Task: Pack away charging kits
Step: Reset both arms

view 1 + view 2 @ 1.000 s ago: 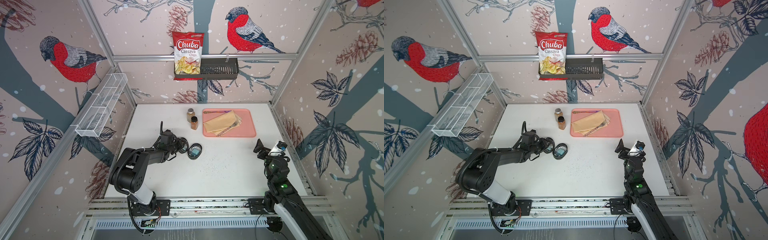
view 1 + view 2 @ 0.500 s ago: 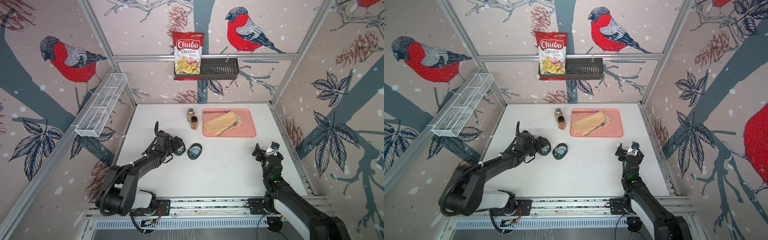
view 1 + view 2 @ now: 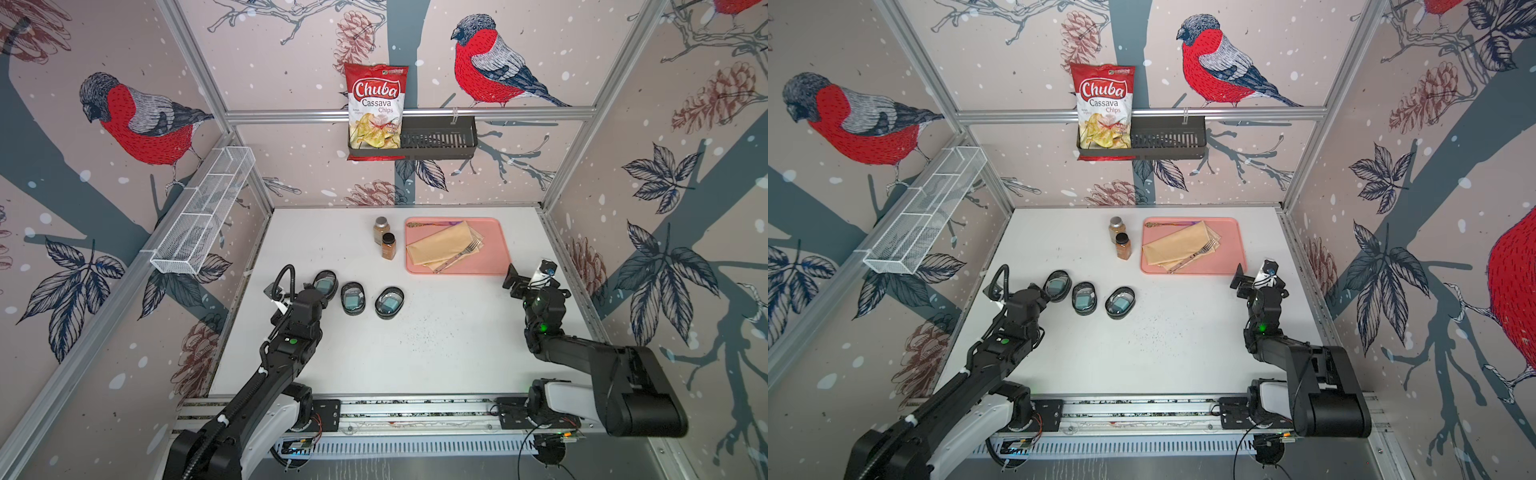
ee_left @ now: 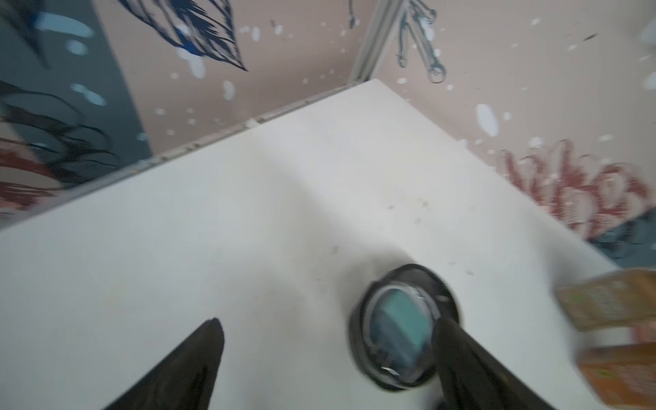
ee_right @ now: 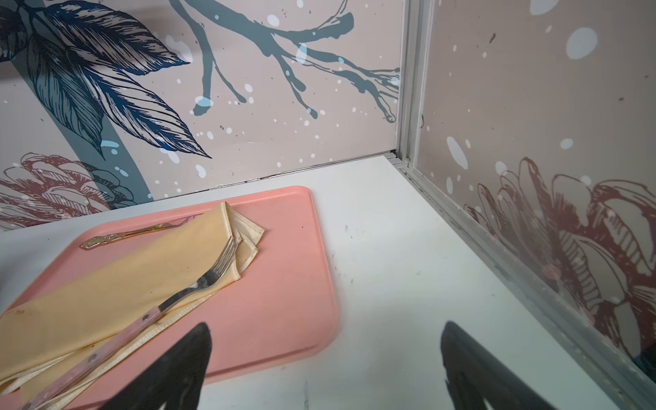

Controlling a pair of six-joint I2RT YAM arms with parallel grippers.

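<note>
Three oval clear black-rimmed cases lie in a row on the white table left of centre in both top views: left (image 3: 325, 283), middle (image 3: 353, 298), right (image 3: 389, 302). Each shows a teal charger through its lid. My left gripper (image 3: 305, 289) is open just beside the left case, holding nothing. In the left wrist view that case (image 4: 397, 319) lies blurred by one fingertip (image 4: 448, 332), seen between the two open fingertips, partly behind the right one. My right gripper (image 3: 530, 273) hovers open and empty by the tray's near right corner, also open in its wrist view (image 5: 326, 337).
A pink tray (image 3: 494, 232) at the back right carries a yellow napkin (image 3: 440, 247), a fork and a knife. Two brown spice jars (image 3: 387, 245) stand left of it. A black wall basket (image 3: 440, 139) holds a chips bag; a white wire shelf (image 3: 203, 212) hangs on the left wall.
My left gripper opened and let go of the middle case, then moved up and to the left. All three cases now show in a row. The right arm shifted slightly and stayed open.
</note>
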